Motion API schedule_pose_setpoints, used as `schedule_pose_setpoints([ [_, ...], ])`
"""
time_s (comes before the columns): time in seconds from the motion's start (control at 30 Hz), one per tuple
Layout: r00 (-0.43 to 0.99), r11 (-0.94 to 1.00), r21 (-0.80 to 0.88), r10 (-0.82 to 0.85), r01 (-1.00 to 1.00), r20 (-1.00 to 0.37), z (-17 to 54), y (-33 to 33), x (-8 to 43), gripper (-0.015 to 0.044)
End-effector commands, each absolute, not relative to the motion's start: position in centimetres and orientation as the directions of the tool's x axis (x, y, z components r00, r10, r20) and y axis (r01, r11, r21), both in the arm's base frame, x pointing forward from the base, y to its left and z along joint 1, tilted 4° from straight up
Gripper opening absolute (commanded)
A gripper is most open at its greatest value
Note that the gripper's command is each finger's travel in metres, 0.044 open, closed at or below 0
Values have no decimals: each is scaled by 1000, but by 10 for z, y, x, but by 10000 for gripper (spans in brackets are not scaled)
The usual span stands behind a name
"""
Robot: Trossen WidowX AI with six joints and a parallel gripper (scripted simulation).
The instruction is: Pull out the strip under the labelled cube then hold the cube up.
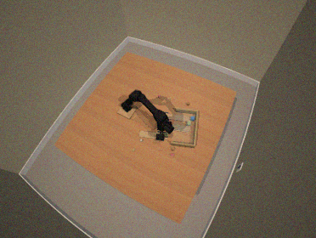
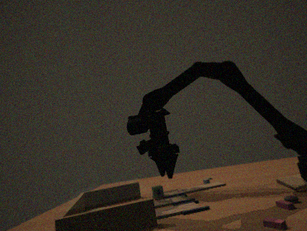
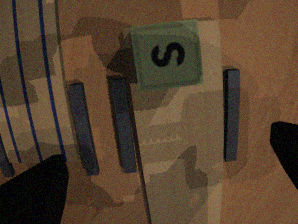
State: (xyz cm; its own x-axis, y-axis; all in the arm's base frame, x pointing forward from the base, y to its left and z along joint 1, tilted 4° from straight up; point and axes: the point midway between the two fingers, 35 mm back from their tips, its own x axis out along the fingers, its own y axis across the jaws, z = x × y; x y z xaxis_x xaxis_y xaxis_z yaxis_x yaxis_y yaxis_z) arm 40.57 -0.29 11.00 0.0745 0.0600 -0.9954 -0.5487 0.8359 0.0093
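In the wrist view, I read a black "S" on the green cube (image 3: pixel 167 55) (image 2: pixel 158 192), lying sideways. It rests at twelve o'clock on the pale strip (image 3: pixel 172 185). My gripper (image 3: pixel 170 151) (image 2: pixel 167 176) hangs above with fingers spread, gripping nothing. Dark blue bars (image 3: pixel 231 115) flank the strip at three and nine o'clock.

Warm wood grain is shown by the table (image 1: pixel 106 140) (image 2: pixel 231 175) below the pincer (image 1: pixel 160 137) (image 2: pixel 167 176), whose surface is matt black. A matt, plastic-looking finish is shown by the cube (image 2: pixel 157 192) (image 3: pixel 167 55) beneath the pincer.
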Motion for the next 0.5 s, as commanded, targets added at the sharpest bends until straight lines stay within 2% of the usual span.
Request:
schedule_pose_setpoints([
  [0.0, 81, 837, 2, 55, -547, -995, 116, 4, 419, 440],
  [0.27, 83, 837, 1, 56, -547, -995, 122, 12, 436, 440],
  [0.47, 83, 837, 1, 56, -547, -995, 115, 12, 437, 282],
])
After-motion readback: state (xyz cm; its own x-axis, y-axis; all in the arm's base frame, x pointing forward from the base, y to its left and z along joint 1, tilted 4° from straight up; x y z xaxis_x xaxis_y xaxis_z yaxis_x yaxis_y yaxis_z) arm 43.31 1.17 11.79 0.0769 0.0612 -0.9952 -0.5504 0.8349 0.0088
